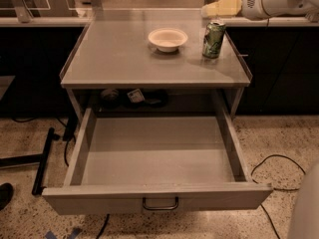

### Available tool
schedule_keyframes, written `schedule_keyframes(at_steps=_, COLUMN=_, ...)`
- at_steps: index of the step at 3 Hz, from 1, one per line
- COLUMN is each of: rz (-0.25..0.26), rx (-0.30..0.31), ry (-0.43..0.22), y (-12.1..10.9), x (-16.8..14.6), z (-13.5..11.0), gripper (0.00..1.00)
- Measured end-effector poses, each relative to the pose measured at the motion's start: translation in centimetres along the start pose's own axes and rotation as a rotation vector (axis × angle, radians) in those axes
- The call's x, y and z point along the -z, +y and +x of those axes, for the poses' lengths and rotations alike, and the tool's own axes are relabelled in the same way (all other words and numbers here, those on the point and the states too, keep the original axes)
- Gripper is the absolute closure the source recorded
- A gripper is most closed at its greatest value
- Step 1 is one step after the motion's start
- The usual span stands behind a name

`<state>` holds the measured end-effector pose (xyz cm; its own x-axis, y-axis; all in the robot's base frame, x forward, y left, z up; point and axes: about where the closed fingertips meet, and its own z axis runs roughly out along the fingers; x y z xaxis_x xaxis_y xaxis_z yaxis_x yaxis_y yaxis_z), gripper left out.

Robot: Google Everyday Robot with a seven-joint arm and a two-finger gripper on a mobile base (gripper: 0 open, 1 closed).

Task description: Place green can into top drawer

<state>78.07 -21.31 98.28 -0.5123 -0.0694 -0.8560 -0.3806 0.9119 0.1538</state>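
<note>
The green can (214, 40) stands upright on the grey tabletop (124, 59), near its right edge and to the right of a white bowl. My gripper (213, 9), pale yellow on a white arm (271, 0), reaches in from the upper right. It hovers just above and behind the can's top, and I see a small gap between them. The top drawer (159, 197) is pulled fully out below the tabletop, with its dark handle (160, 203) at the front centre. Its grey floor is bare.
The white bowl (168, 38) sits at the tabletop's middle back. Dark objects (132, 97) lie on the shelf behind the drawer. Black cables (279, 173) run on the floor at the right, and a black stand leg (42, 163) is at the left. A counter (45, 21) runs behind.
</note>
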Motion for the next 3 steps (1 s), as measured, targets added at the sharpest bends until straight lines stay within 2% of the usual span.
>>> schedule_keyframes(at_steps=2, rz=0.098, rx=-0.029, ry=0.044, y=-2.5, x=-4.2, z=0.5, gripper=0.0)
schedule_keyframes(at_steps=3, rz=0.126, rx=-0.039, ry=0.057, y=-3.0, x=-6.2, z=0.6, gripper=0.0)
